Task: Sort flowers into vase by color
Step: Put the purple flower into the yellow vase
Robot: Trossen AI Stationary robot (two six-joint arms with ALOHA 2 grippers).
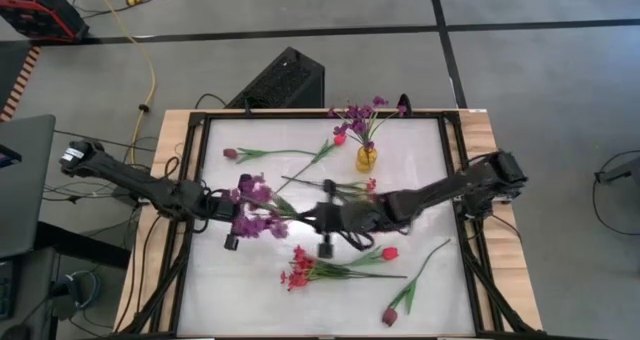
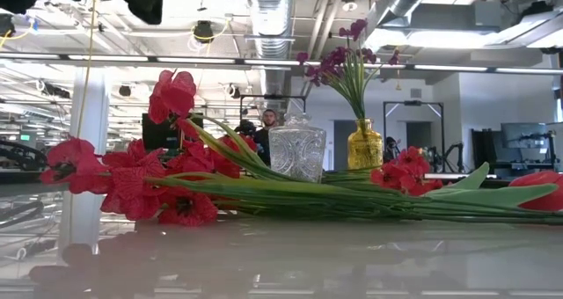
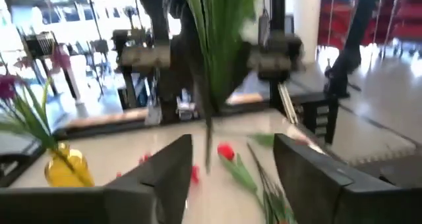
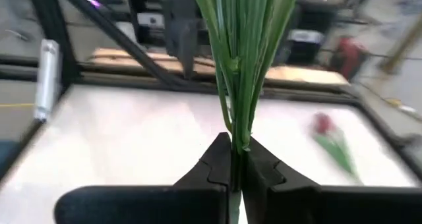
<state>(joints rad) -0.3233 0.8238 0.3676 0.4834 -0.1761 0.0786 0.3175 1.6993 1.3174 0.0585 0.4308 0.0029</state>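
Purple flower cluster (image 1: 252, 208): mid-table, stalks clamped in right gripper (image 4: 237, 159), fingers pinched tight. Left gripper (image 3: 231, 161): spread open around the same stalks. Yellow vase (image 1: 367, 159), far edge, holds purple stems; lift high, approach clear of its blooms. Red sprays (image 1: 300, 272) occupy near side.
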